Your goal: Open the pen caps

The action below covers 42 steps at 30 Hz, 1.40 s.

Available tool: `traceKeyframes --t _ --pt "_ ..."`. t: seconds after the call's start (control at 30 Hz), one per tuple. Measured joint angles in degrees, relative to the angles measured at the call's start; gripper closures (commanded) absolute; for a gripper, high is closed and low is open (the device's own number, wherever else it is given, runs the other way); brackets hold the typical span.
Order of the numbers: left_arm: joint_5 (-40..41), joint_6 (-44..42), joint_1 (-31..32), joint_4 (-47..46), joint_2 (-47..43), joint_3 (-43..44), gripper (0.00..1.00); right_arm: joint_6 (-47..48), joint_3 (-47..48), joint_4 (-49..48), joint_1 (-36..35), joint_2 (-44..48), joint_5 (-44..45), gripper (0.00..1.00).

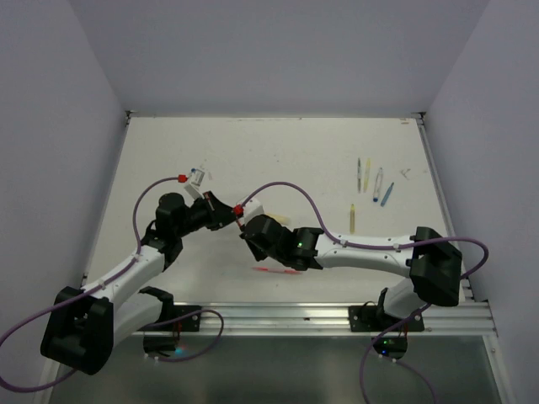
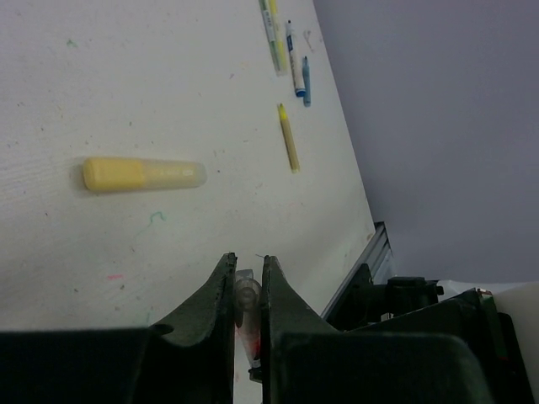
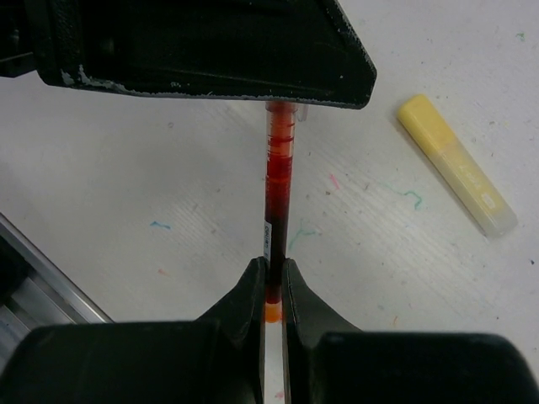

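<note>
A red pen [image 3: 278, 185] is held in the air between both grippers, over the middle of the table. My right gripper [image 3: 272, 278] is shut on the pen's barrel near its orange end. My left gripper [image 2: 246, 268] is shut on the pen's clear cap [image 2: 244, 295]. In the right wrist view the cap end [image 3: 285, 118] disappears under the left gripper's black finger [image 3: 210, 50]. In the top view the left gripper [image 1: 227, 217] and the right gripper [image 1: 245, 231] meet tip to tip. The pen itself is hidden there.
A pale yellow highlighter [image 2: 143, 174] lies just beyond the grippers and shows in the right wrist view [image 3: 456, 164]. Several thin pens [image 1: 370, 181] lie at the back right, and a yellow one [image 1: 352, 219] lies nearer. A pink pen [image 1: 276, 270] lies under the right arm. A small clear object [image 1: 198, 177] lies at the back left.
</note>
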<state>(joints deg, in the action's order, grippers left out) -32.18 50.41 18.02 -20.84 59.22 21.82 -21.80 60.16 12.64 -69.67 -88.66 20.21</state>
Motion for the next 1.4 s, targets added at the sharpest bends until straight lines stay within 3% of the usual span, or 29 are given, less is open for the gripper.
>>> traceKeyframes --t 0.07,0.17,0.33,0.5,0.6,0.63,0.93,1.13,1.3,1.4 --pt "0.02 0.02 0.0 -0.02 0.0 0.0 1.0 0.04 0.0 -0.17 0.04 0.0 -0.11 0.98" --pt "0.07 0.04 0.0 -0.2 -0.02 -0.07 1.0 0.24 0.0 -0.37 0.11 0.0 -0.33 0.77" --pt "0.0 0.04 0.0 -0.57 -0.2 -0.22 1.0 1.36 0.37 -1.51 0.48 -0.44 -1.49 0.74" --pt "0.02 0.04 0.0 -0.55 -0.52 -0.22 1.0 2.16 3.08 -1.53 1.42 -2.99 -2.1 0.76" --pt "0.09 0.0 0.0 -0.57 -0.74 -0.22 1.0 2.51 4.66 -1.66 2.16 -4.81 -2.47 0.84" --pt "0.37 -0.04 -0.04 -0.57 -0.74 -0.22 1.0 2.56 4.87 -1.7 2.43 -5.16 -2.71 1.0" --pt "3.54 1.38 -0.42 0.31 -0.44 -0.11 1.0 2.49 4.87 -2.34 3.04 -5.9 -2.38 1.0" --pt "3.87 5.2 -2.95 2.93 5.73 4.09 1.0 2.14 1.97 -7.74 2.78 -5.84 1.92 1.0" --pt "6.8 9.25 -10.95 -2.36 14.21 10.05 1.0 1.49 -3.37 -2.4 1.79 -5.35 3.32 1.0" --pt "7.02 10.54 -12.28 -4.66 15.58 10.67 1.0 1.09 -4.66 -0.57 1.62 -5.2 4.15 1.0"
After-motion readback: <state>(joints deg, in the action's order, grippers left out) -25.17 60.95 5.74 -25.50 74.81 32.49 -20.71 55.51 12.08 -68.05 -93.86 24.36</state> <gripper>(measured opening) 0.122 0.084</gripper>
